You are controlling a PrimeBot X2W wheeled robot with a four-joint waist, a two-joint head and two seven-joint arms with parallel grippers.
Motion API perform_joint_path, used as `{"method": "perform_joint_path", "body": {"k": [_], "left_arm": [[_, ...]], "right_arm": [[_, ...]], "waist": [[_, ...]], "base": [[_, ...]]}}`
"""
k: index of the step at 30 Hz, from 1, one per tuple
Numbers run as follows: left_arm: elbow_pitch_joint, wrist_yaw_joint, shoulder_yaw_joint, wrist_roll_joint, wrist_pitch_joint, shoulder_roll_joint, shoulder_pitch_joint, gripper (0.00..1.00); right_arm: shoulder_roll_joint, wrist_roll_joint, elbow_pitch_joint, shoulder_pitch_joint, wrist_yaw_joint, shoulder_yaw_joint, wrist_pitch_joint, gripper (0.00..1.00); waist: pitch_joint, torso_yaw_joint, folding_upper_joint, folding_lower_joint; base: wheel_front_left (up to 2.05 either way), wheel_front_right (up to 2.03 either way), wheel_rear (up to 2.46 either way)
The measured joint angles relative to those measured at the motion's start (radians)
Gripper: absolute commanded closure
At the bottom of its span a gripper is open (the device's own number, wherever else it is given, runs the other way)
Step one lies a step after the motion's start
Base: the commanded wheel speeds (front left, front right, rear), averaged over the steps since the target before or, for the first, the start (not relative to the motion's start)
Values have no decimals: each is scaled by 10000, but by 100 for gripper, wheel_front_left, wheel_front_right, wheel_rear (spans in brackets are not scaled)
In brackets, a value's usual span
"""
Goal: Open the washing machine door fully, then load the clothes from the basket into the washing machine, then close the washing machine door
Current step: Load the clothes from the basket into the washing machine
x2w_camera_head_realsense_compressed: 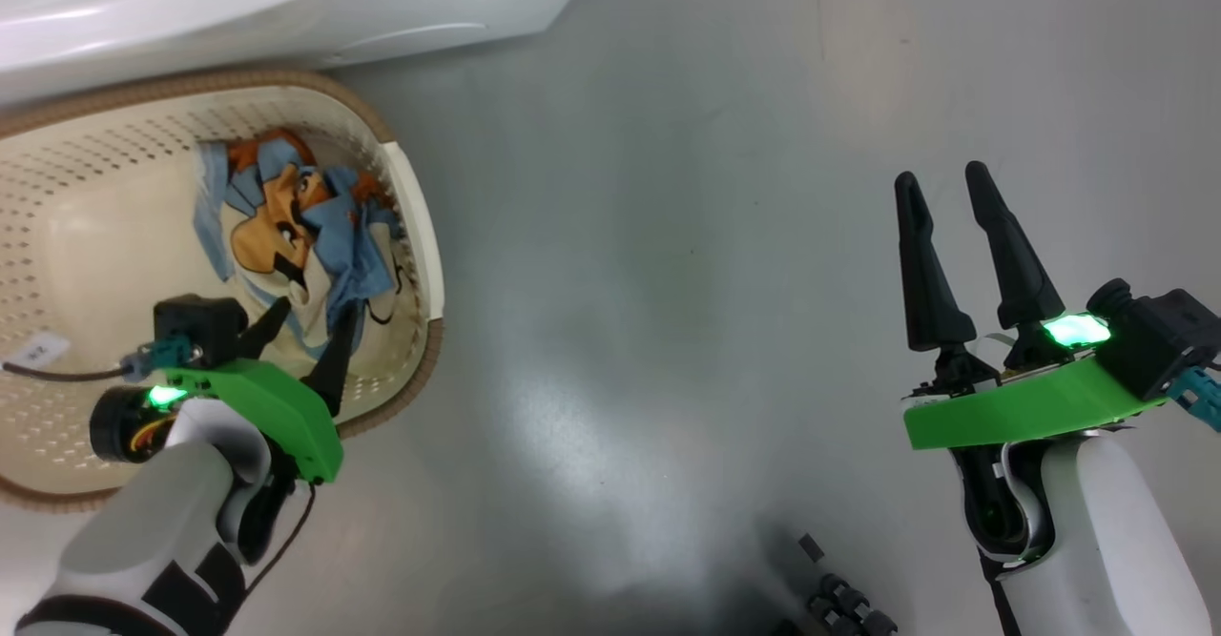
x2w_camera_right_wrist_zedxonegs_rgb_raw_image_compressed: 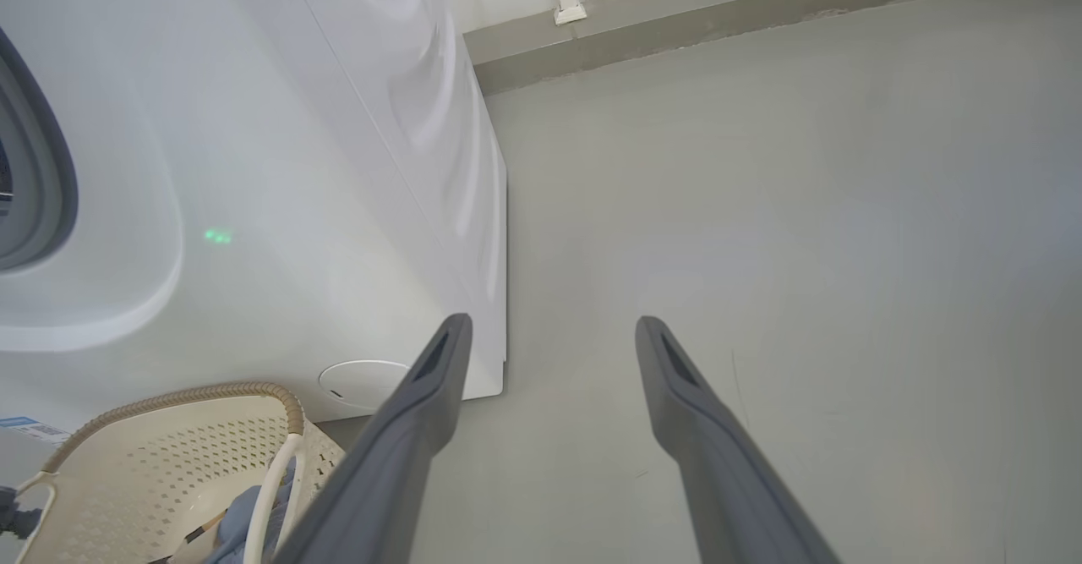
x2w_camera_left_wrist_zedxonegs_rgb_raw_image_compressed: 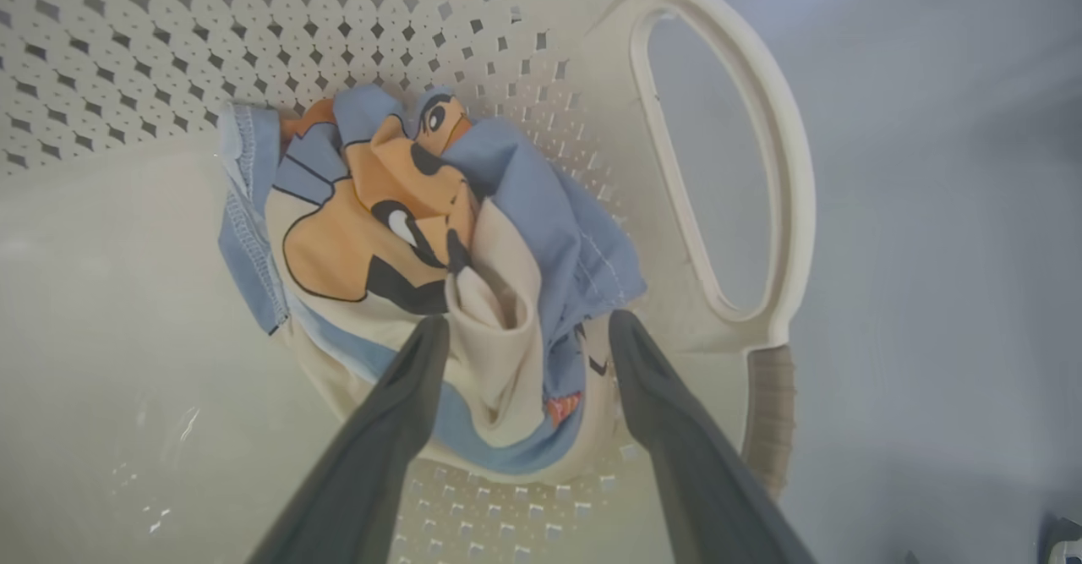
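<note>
Hovering in the basket (x2w_camera_head_realsense_compressed: 421,235) beside the washer (x2w_camera_head_realsense_compressed: 191,7).
Left gripper (x2w_camera_head_realsense_compressed: 315,317) wide open, straddling the clothes (x2w_camera_head_realsense_compressed: 286,226), gripping nothing; right gripper (x2w_camera_head_realsense_compressed: 942,183) open and empty above the floor (x2w_camera_head_realsense_compressed: 668,235); the basket's white tag (x2w_camera_head_realsense_compressed: 38,348) is unreadable.

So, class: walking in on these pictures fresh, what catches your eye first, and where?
The bright blue-and-orange clothes bundled in the cream basket at the head view's left, with the open left hand poised over them. Then the open right hand, held above grey floor at the right, and the white washing machine behind the basket.
</note>
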Motion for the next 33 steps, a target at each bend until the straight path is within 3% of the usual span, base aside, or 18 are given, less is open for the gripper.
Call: {"method": "perform_joint_path", "body": {"k": [14, 15, 16, 17, 18, 26, 33], "left_arm": [[422, 0, -2477, -2288, 2, 581, -1179, 0], [456, 0, -2623, -2437, 2, 598, -1214, 15], [483, 0, -2763, -2569, 2, 619, -1267, 68], [495, 0, -2872, -2677, 2, 635, -1317, 94], [495, 0, -2872, -2677, 2, 635, -1317, 100], [445, 0, -3300, -3620, 2, 637, -1393, 100], [468, 0, -2918, -3701, 2, 627, -1290, 100]], "right_arm": [[35, -73, -280, -4, 0, 211, 0, 0], [33, -75, -290, -3, 0, 213, 0, 0], [33, -75, -293, -3, 0, 215, 0, 0], [31, -77, -301, -2, 0, 217, 0, 0], [31, -77, -301, -2, 0, 217, 0, 0], [2, -123, -309, 15, 0, 213, 0, 0], [-54, -148, -186, 18, 0, 180, 0, 0]], "waist": [[541, -387, 0, 0], [528, -390, 0, 0], [507, -392, 0, 0], [483, -392, 0, 0], [483, -392, 0, 0], [176, -330, 0, 0], [-308, -140, 0, 0]], "base": [[0, 0, 0], [0, 0, 0], [0, 0, 0], [0, 0, 0], [0, 0, 0], [0, 0, 0], [0, 0, 0]]}}
